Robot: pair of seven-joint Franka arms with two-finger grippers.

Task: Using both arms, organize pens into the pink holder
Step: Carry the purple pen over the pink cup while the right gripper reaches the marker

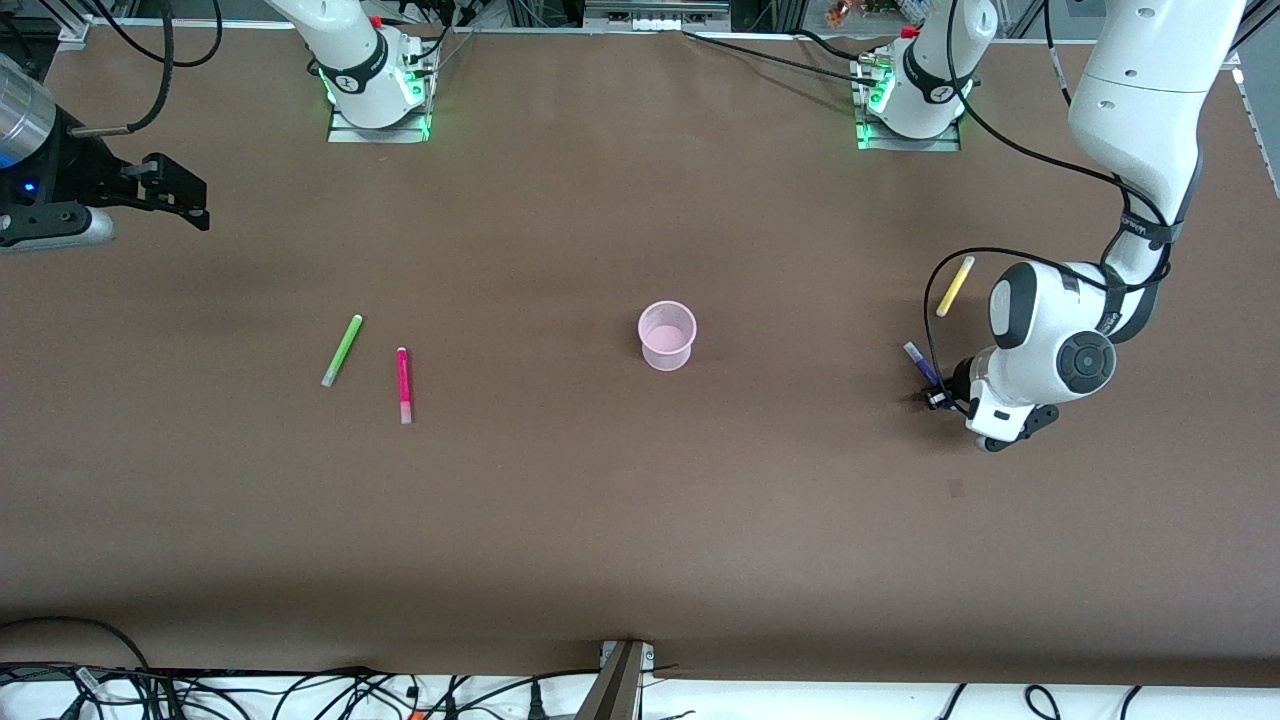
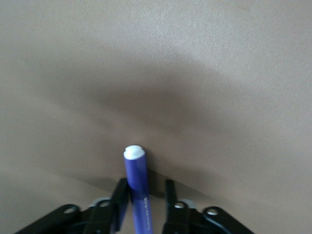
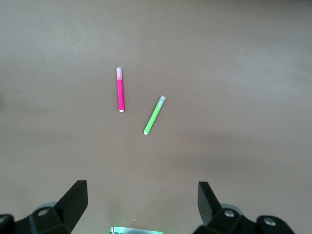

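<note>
Left tool [image 1: 937,397], frame right, nearly closed around dark purple pen [image 2: 137,187]; next carry to translucent pink cup [image 1: 667,336]; right tool [image 3: 141,200] waits wide open, empty

Bare brown table [image 1: 640,500] surrounds the round translucent pale-pink plastic holder [image 1: 667,336] on all sides. The thin green pen [image 1: 342,350] and thin magenta-pink pen [image 1: 404,384] lie near each other, apart, with open surface around them.

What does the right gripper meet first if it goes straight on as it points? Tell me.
Probably bare table. The open right gripper points down at it, and the green pen and pink pen lie ahead, not clearly in its line. Depth is hard to judge.
</note>
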